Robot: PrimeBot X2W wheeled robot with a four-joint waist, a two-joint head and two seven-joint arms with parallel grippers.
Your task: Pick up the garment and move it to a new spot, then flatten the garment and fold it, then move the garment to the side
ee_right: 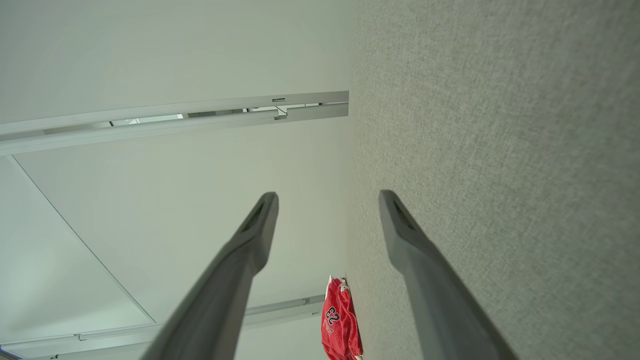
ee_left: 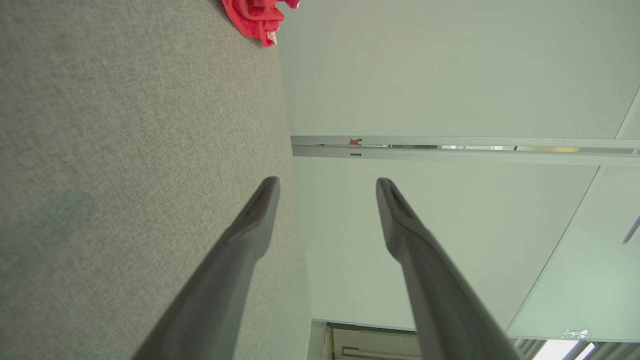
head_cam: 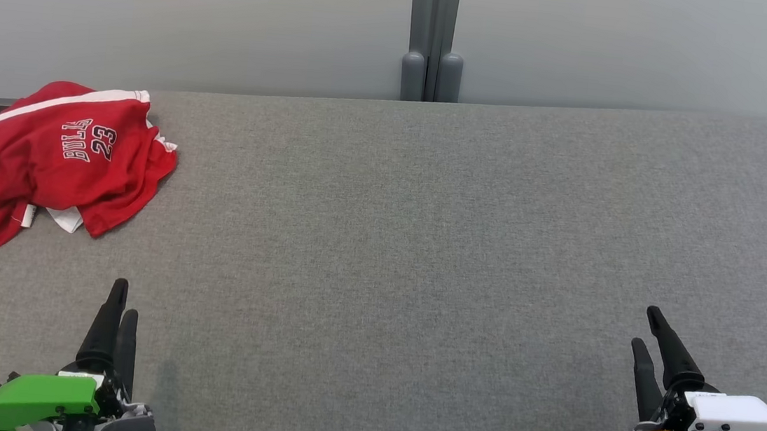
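At the far left corner of the grey table (head_cam: 422, 247), seen from the head: red garment (head_cam: 55, 156), bunched and creased, white trim along one edge, reaching the table's rim by the look of it. Touched by neither tool. Left gripper (head_cam: 125, 298) low at the table's near left edge, right gripper (head_cam: 645, 326) at its near right edge. Both well apart from the garment, both with fingers parted and nothing between them. Judged as the very start: no lift, no move, no flattening, no fold yet, so every step of the task left to do. Printed on the garment in dark, white-edged characters, turned sideways: "BULLS" and "23". Small white tag at the hem, too small to read; likewise a faint mark on the right gripper's white housing.

From the left wrist: two dark fingers spread wide by the table's left edge, empty. Farther along that edge, a scrap of the red garment, no writing legible.

From the right wrist: fingers half open, empty, above the table. At the table's far end, the garment again, "23" readable, lettering beside it too small to make out.
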